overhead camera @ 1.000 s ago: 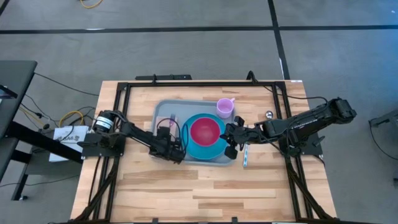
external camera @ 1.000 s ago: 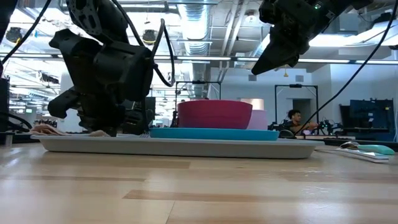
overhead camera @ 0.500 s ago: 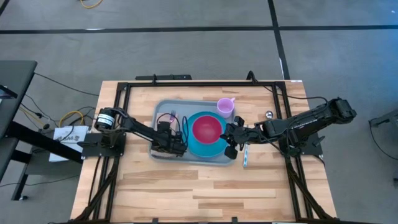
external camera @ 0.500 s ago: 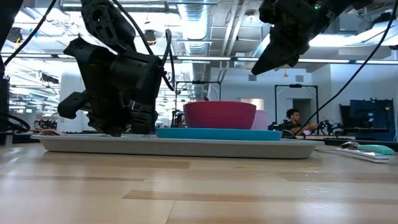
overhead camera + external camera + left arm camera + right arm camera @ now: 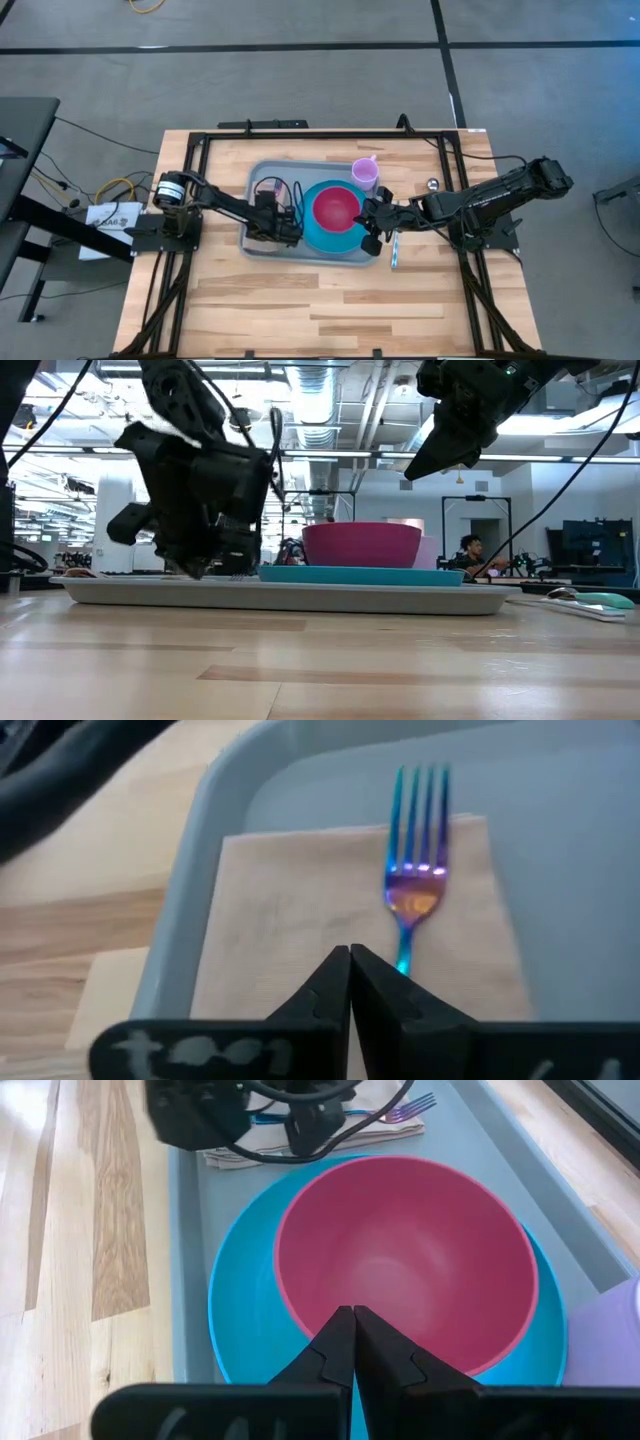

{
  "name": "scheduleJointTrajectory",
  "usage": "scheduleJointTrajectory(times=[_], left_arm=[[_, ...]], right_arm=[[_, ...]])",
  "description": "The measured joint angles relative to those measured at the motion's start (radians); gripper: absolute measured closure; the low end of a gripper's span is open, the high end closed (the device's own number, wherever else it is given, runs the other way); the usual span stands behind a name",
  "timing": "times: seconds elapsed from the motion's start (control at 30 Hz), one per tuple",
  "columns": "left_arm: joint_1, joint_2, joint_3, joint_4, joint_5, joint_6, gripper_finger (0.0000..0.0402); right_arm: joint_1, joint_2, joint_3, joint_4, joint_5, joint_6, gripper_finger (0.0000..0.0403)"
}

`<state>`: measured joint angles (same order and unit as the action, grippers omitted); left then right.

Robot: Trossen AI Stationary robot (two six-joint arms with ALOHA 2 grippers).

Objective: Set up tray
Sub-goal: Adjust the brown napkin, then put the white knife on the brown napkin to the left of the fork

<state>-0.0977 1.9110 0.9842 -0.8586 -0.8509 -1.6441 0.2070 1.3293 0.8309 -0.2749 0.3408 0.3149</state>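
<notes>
The pale grey-blue tray [image 5: 300, 166] lies mid-table and carries a round blue plate [image 5: 312, 238] with a pink bowl [image 5: 335, 207] on it, a purple cup [image 5: 364, 173] at its far right corner, and a beige napkin [image 5: 290, 910] with an iridescent fork [image 5: 415, 885] lying on it at its left end. My left gripper [image 5: 350, 958] is shut and low over the napkin, just beside the fork's handle [image 5: 403, 958]. My right gripper [image 5: 353, 1320] is shut and hovers raised [image 5: 415, 468] over the plate's right rim. My left gripper's shut fingertips come slanting down over the napkin's near part [image 5: 300, 970], next to the fork's handle, whose lower end is hidden behind one finger. I cannot tell whether they touch the napkin or the handle.
A teal-handled utensil [image 5: 395, 250] lies on the wood right of the tray, below my right arm. A small shiny silver object [image 5: 432, 184] sits farther right. A black frame [image 5: 300, 135] borders the table. Bare wood stretches along the near side [image 5: 320, 300].
My left gripper has moved over the tray toward the far edge and a little toward the plate, staying shut and low. The plate with the bowl has slid slightly toward the table's right. My right arm has kept still.
</notes>
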Motion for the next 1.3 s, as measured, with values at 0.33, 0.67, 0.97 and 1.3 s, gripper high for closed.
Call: scheduleJointTrajectory(times=[0.33, 0.67, 0.97, 1.3], left_arm=[[-0.103, 0.0, 0.163, -0.233, 0.035, 0.021, 0.0401], [-0.281, 0.0, 0.326, -0.429, 0.069, -0.025, 0.0401], [-0.437, 0.0, 0.424, -0.441, -0.026, -0.017, 0.0401], [-0.485, 0.0, 0.465, -0.455, -0.079, 0.12, 0.0401]], right_arm=[[0.0, 0.0, 0.0, 0.0, 0.0, 0.0, 0.0402], [0.0, 0.0, 0.0, 0.0, 0.0, 0.0, 0.0402], [0.0, 0.0, 0.001, 0.024, 0.0, 0.0, 0.0402], [0.017, 0.0, 0.068, -0.185, 0.0, 0.241, 0.0402]])
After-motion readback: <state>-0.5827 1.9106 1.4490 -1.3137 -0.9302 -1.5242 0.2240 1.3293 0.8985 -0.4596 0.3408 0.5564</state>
